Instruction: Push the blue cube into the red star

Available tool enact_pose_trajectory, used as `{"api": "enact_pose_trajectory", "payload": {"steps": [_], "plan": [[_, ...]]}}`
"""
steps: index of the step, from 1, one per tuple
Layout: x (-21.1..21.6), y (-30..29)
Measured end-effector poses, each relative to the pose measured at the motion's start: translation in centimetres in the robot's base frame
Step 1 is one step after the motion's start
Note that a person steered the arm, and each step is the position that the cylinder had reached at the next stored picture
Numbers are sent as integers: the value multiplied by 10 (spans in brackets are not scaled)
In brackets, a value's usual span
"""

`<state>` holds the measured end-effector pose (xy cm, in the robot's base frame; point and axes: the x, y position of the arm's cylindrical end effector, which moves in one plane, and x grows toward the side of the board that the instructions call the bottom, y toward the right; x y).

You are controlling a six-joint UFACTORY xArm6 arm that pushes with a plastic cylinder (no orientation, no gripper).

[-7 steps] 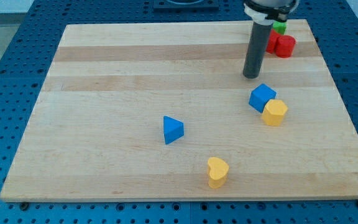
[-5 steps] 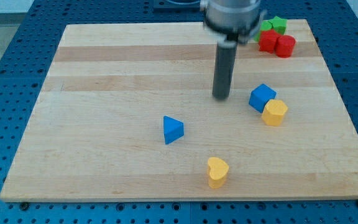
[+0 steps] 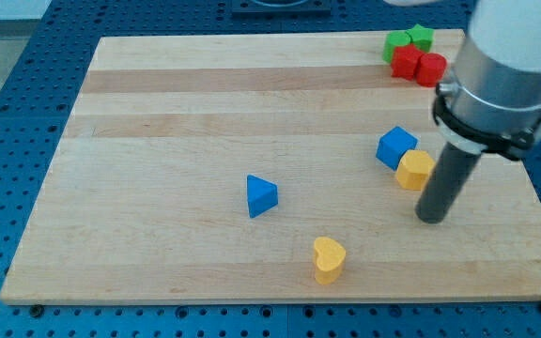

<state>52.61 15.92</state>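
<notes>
Nearest the board's point(image 3: 158, 272) bottom edge lies a yellow heart point(image 3: 328, 260), right of centre. Above it and to the right, my tip point(image 3: 431, 219) is planted on the wood, just below and right of a second yellow block point(image 3: 414, 170); the arm ends in a bare rod, so there is no pincer to be open or closed. A blue wedge point(image 3: 260, 196) sits alone near the middle. The blue cube point(image 3: 396, 147) stands in the right half, touching the second yellow block at its lower right. Far beyond, in the top right corner, the red star point(image 3: 403, 61) crowds against a red cylinder point(image 3: 430, 69) and two green blocks point(image 3: 409, 39).

The cube looks small, rigid and light, likely to slide readily and to spin if struck off-centre. It wants a square push on its lower face, toward the top right corner; the yellow block now partly guards that side.
</notes>
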Motion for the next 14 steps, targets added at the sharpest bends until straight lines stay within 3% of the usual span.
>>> {"api": "enact_pose_trajectory", "payload": {"steps": [2,4,5,6,8,9,10,11,13,14], "plan": [[-86,-34],[-235,-45],[-266,-41],[-255,-44],[-82,-50],[-93,-26],[-149,-16],[-177,-8],[-217,13],[-212,13]]}}
